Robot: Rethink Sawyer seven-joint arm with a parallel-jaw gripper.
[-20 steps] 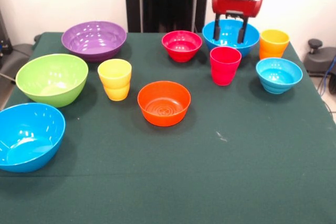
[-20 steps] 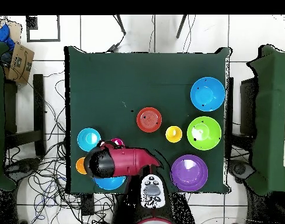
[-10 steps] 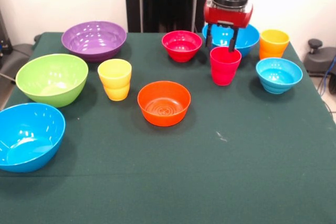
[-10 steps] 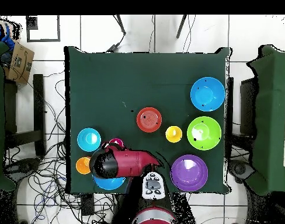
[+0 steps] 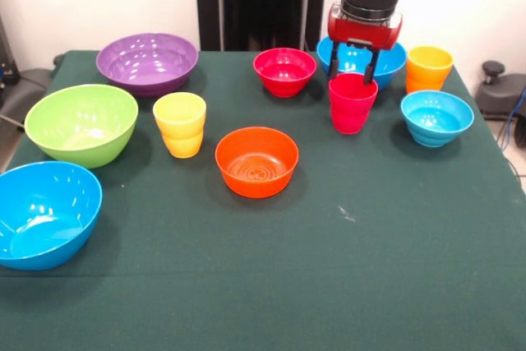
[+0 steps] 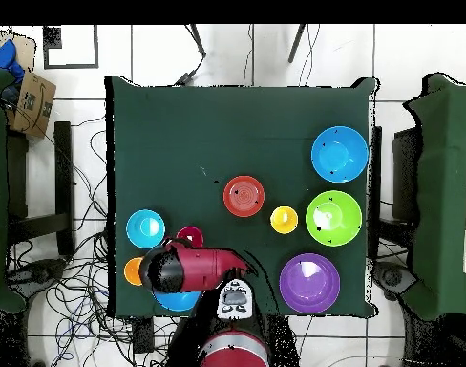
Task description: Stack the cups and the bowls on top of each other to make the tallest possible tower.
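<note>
Seven bowls point(image 5: 256, 160), three cups point(image 5: 180, 124) — all separate on green table point(image 5: 329, 269), pincer point(image 5: 353, 77) open above red cup point(image 5: 352, 103)

Bench point(image 5: 394, 285): covered in matt dark green cloth, faintly speckled with lint. Bowls, glossy smooth plastic, highlights noted: purple bowl point(image 5: 147, 62), lime green bowl point(image 5: 80, 123), orange bowl point(image 5: 256, 160). Cups, the same glossy plastic, stepped sides: yellow cup point(image 5: 179, 124), red-pink cup point(image 5: 352, 103). Arm housing point(image 6: 194, 269): glossy red shell over matt black parts.
</note>
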